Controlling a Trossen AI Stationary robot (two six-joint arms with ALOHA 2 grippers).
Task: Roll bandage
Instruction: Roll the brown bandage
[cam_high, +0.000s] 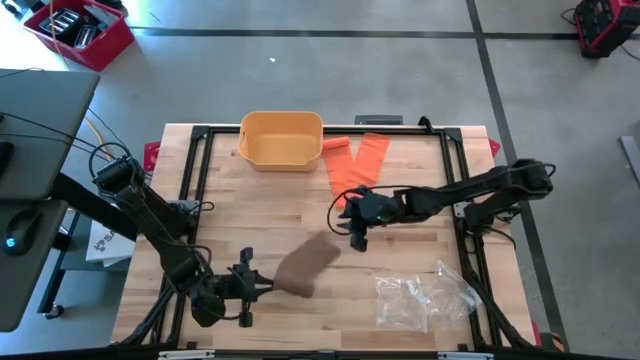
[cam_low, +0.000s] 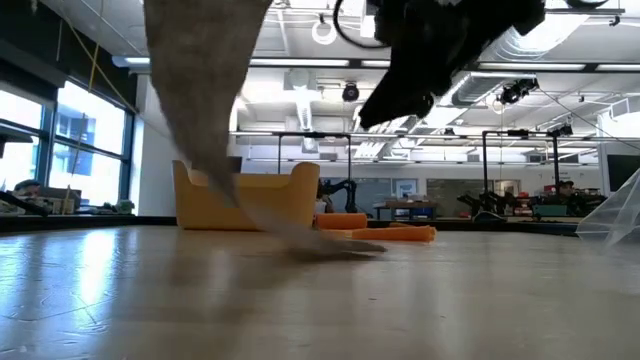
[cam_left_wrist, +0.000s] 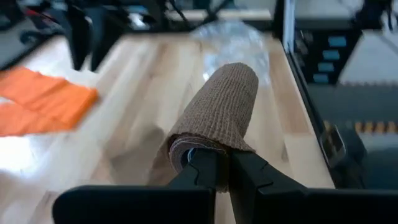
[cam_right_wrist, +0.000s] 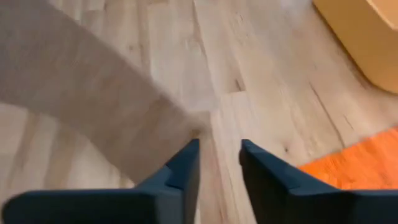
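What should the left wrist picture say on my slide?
Left gripper shut on a rolled brown bandage above the wooden table.

the high view looks straight down on the whole wooden table (cam_high: 420, 250). the low view sits at tabletop height, facing level across the boards toward the room behind. each wrist view looks close past its own arm's fingers, down onto the wood. the yellow bin (cam_high: 281, 138) and orange cloth (cam_high: 356, 162) appear in both high and low views.

Workshop room around the wooden table (cam_high: 280, 215)

Grey floor (cam_high: 400, 80) is surrounding it; a red crate (cam_high: 78, 30) is sitting at 10 o'clock, windows (cam_low: 60, 150) are letting in daylight.
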